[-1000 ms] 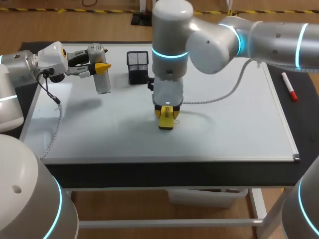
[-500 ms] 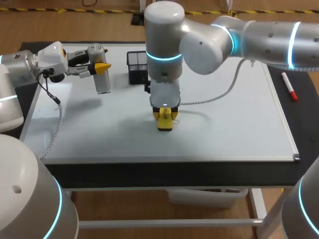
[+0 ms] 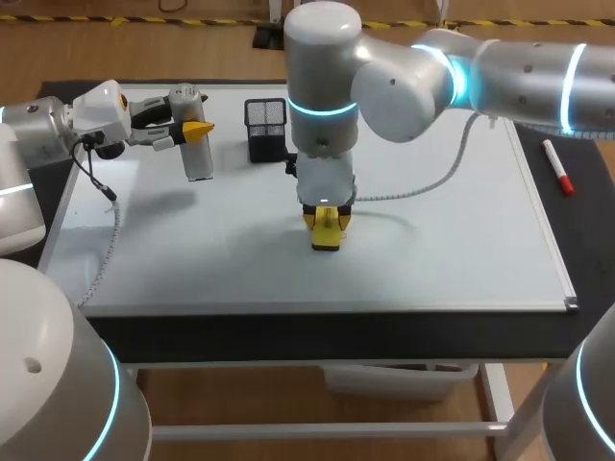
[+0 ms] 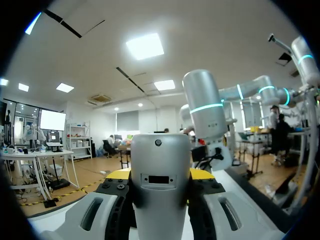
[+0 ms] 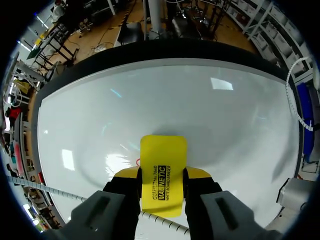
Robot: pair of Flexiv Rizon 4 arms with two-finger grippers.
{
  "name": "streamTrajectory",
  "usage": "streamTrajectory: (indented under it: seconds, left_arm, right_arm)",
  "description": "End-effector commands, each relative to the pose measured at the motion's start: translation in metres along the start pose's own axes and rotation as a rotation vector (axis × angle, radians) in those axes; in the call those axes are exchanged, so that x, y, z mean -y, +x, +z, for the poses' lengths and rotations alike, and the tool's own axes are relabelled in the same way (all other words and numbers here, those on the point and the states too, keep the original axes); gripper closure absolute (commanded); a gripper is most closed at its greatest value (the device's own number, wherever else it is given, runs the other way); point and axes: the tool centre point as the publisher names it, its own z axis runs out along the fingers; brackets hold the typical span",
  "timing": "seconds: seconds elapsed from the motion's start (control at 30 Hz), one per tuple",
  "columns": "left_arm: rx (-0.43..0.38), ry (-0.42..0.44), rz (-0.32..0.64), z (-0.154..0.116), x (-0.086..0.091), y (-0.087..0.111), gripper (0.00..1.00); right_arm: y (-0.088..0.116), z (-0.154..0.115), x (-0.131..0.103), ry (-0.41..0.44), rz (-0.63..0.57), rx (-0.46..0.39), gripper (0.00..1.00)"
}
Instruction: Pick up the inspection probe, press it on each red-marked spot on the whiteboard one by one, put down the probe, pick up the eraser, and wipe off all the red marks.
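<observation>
gripping the yellow eraser [image 5: 163,165] between both fingers, the right hand [image 3: 326,238] is holding it down on the whiteboard [image 3: 452,240] near its middle. a tiny red mark [image 5: 137,161] is showing just beside the eraser. the left hand [image 3: 190,130] is clenching the silver inspection probe [image 3: 197,154] upright over the board's far left part, near a black mesh holder [image 3: 266,128]. a red marker [image 3: 557,168] is lying on the tabletop [image 3: 586,221] beyond the board's right edge.

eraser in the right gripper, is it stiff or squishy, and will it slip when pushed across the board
Probably stiff: the eraser shows a flat, straight-edged shape while clamped in the right gripper. Likely light, since it looks like a thin slab. It should glide easily, because the whiteboard looks glossy.
</observation>
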Motion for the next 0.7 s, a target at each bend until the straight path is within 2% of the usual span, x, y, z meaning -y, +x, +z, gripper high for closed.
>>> streamTrajectory:
  seconds: [0.03,0.4,0.7]
  left_arm:
    - [0.001,0.0,0.001,0.0,0.001,0.0,1.0]
    - [0.001,0.0,0.001,0.0,0.001,0.0,1.0]
    - [0.001,0.0,0.001,0.0,0.001,0.0,1.0]
  right_arm:
    - [0.015,0.004,-0.001,0.01,0.011,0.006,1.0]
    - [0.039,0.007,-0.002,0.012,0.069,0.001,1.0]
    - [0.048,0.003,-0.001,0.02,0.091,-0.004,1.0]
